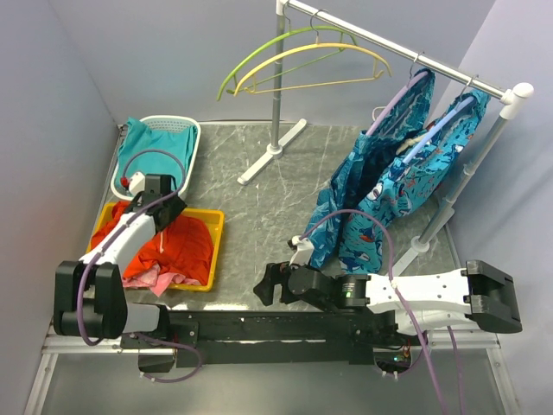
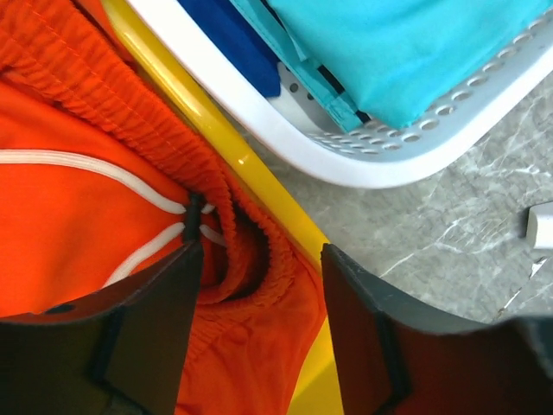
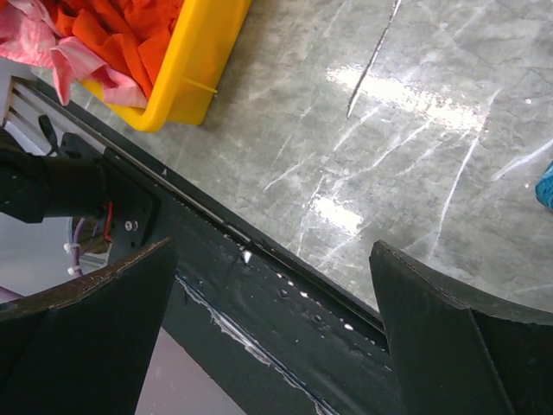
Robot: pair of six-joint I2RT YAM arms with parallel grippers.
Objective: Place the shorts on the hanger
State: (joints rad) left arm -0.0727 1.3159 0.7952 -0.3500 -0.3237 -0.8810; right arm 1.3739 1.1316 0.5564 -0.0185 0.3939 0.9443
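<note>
Left tool (image 2: 259,259) hangs at the rim of the yellow bin (image 2: 259,177), its fingers apart astride a bunched fold of waistband and not pinching it. The shorts (image 2: 78,199) lie heaped in that bin, on the left of the bench (image 1: 259,207). I'd say the left arm is plainly nearer. The hanger (image 1: 354,51) hangs on the rail (image 1: 380,43), well back and to the right. The right tool (image 3: 272,251) gapes empty.

Left arm (image 1: 121,238), right arm (image 1: 423,298): my white shell links over black joints and black base blocks. Purple cables (image 1: 80,298) loop along both. Left hand (image 2: 259,294) and right hand (image 3: 272,277): broad, matte-black wedge fingers (image 3: 449,328).
</note>
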